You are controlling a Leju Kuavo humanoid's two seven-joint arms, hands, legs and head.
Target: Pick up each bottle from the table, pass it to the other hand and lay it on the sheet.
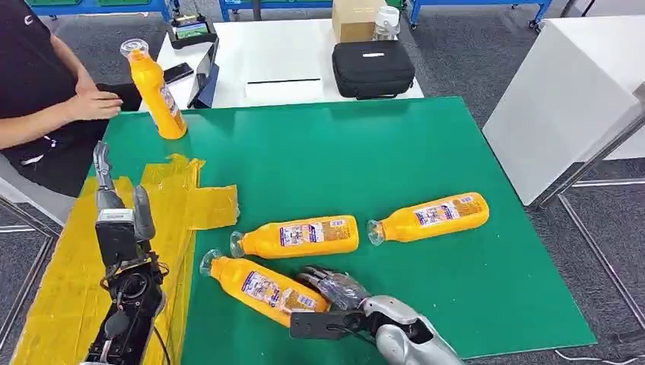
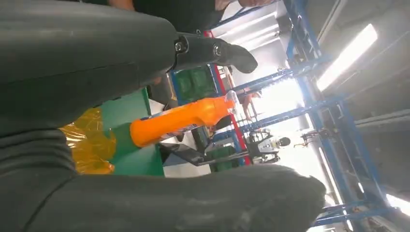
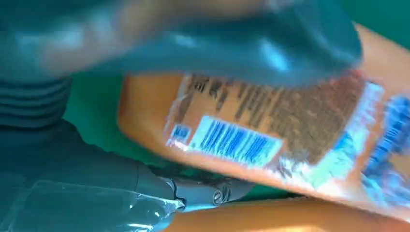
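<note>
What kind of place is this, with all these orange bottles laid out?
Probably a robot test lab or workshop: orange plastic bottles staged on a green tabletop, blue metal racking under strip lights, and a seated person beside the table.

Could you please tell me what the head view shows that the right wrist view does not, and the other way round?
Head view alone: the whole green table, the yellow sheet, the left hand raised and holding nothing, an upright bottle by a seated person, and two more lying bottles.

Right wrist view alone: the barcode on the nearest bottle's label, close up but blurred.

Both: the right hand around the nearest lying bottle, over green tabletop.
</note>
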